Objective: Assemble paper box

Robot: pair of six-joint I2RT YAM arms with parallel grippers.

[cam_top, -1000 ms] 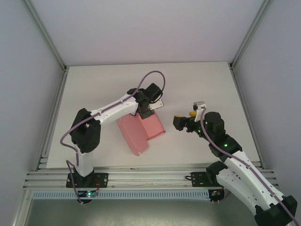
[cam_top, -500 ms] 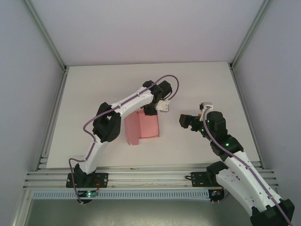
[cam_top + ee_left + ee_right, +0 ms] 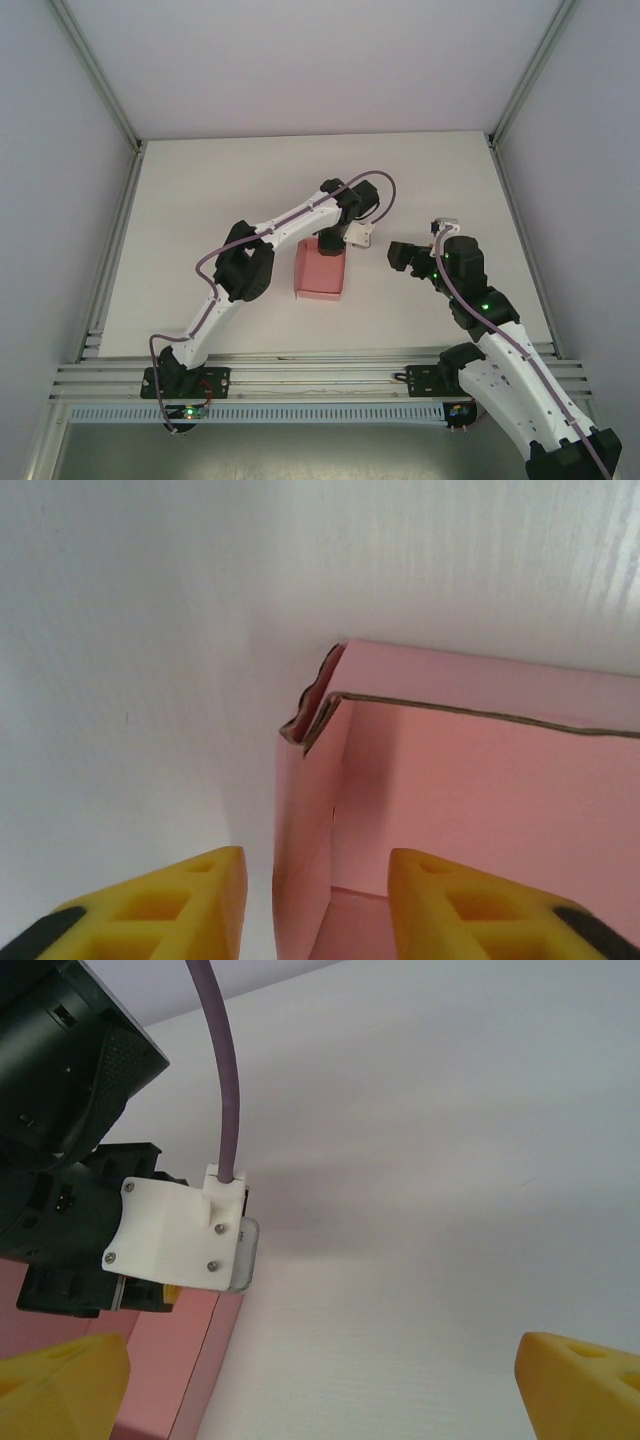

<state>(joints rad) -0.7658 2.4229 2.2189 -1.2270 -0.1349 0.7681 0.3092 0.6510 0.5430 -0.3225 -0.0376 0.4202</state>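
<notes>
1. Two arms reach over the white table (image 3: 200, 190). The left arm (image 3: 285, 220) stretches far out toward the middle, and the right arm (image 3: 490, 320) bends up from the near right corner.
2. The pink box (image 3: 322, 272) sits on the table about mid-width, a little nearer than the middle. Its open side faces up and its walls stand upright.
3. The left hand (image 3: 331, 241) hangs over the far end of the box, pointing down.
4. From the left wrist, its yellow fingers (image 3: 205, 900) are spread apart, with one side wall of the box standing in the gap between them.
5. A strip of bare table shows between the outer finger and that wall. The inner finger sits over the inside of the box, so the hand grips nothing.
6. At the corner (image 3: 312, 705) ahead of those fingers, two layers of card meet. The top edge there is slightly crumpled and dark along the cut line.
7. The right hand (image 3: 398, 256) hovers just right of the box, near the left wrist but apart from it.
8. From the right wrist, its yellow tips sit at opposite lower corners of the view. They are spread wide with only table and part of the box showing between them, so the hand is empty.
9. That same view takes in the left wrist's white mount (image 3: 172, 1235) and a purple cable (image 3: 225, 1080) rising from it. The pink wall of the box lies below the mount.
</notes>
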